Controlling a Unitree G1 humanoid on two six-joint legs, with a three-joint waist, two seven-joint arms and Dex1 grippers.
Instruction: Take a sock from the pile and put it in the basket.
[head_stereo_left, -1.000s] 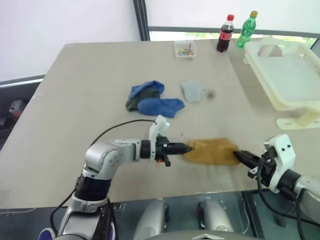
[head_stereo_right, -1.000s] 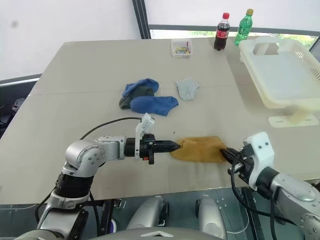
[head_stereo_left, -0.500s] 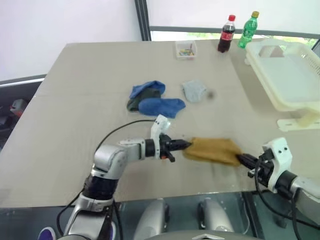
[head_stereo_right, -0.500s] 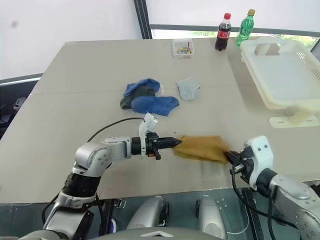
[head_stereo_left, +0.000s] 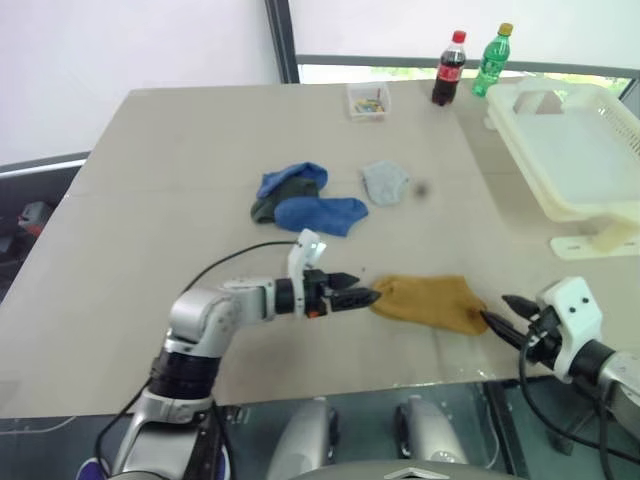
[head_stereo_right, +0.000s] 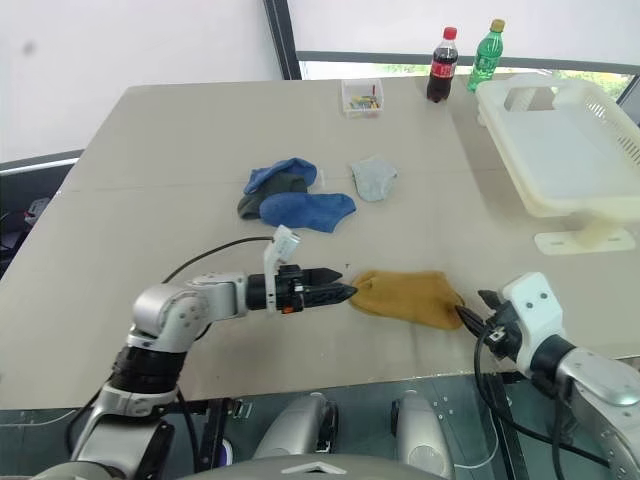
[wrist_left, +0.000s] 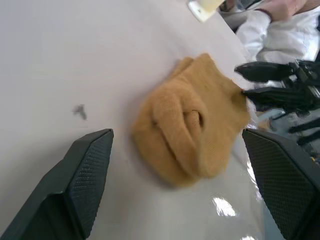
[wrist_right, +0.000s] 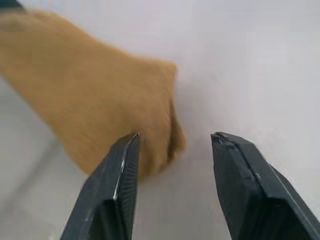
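Left arm (head_stereo_left: 215, 312): silver-grey rounded shoulder and elbow housings, black jointed forearm section, small red mark near the wrist. White camera block (head_stereo_left: 306, 250) mounted on top of the wrist. Black cable (head_stereo_left: 235, 255) loops from block to upper arm. Left gripper (head_stereo_left: 366, 297): two black tapered fingers, textured pads. Right arm (head_stereo_left: 575, 335): white boxy wrist housing with dark screw holes, black cables beneath. Right gripper (head_stereo_left: 505, 314): black fingers.
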